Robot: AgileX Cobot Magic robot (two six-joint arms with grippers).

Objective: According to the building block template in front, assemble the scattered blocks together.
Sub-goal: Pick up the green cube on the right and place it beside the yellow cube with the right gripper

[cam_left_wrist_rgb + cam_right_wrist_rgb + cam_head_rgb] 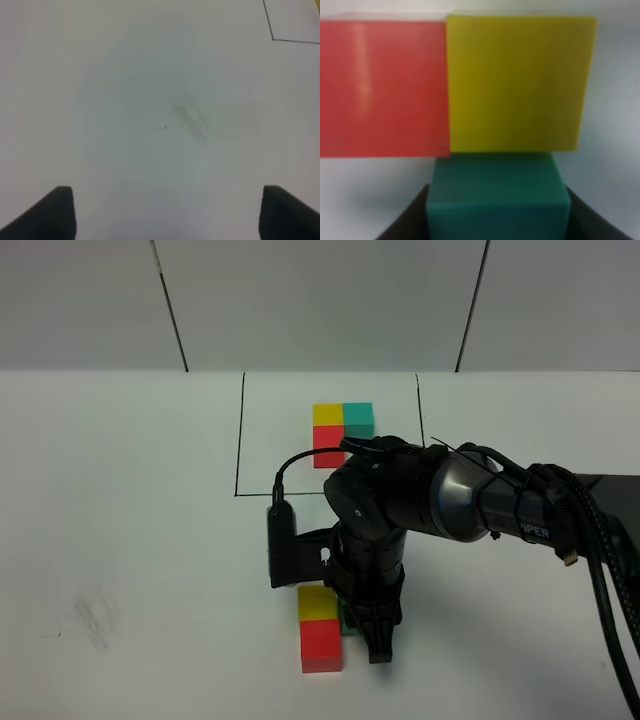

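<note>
The building block template [340,430] is an L of yellow, teal and red cubes inside a thin black drawn rectangle at the back of the table. Of the scattered blocks, the yellow cube [318,602] and red cube [321,647] lie joined near the front. My right gripper [366,635] reaches down beside them, shut on the teal cube [346,619], which is mostly hidden there. In the right wrist view the teal cube [497,195] sits between the fingers [402,225], pressed against the yellow cube [517,82], with the red cube [382,87] beside it. My left gripper [167,215] is open and empty over bare table.
The right arm [450,495] stretches in from the right, and its cable loops over the front of the drawn rectangle. A grey smudge [95,615] marks the table at the left; it also shows in the left wrist view [190,117], with a corner of the rectangle's line [273,35].
</note>
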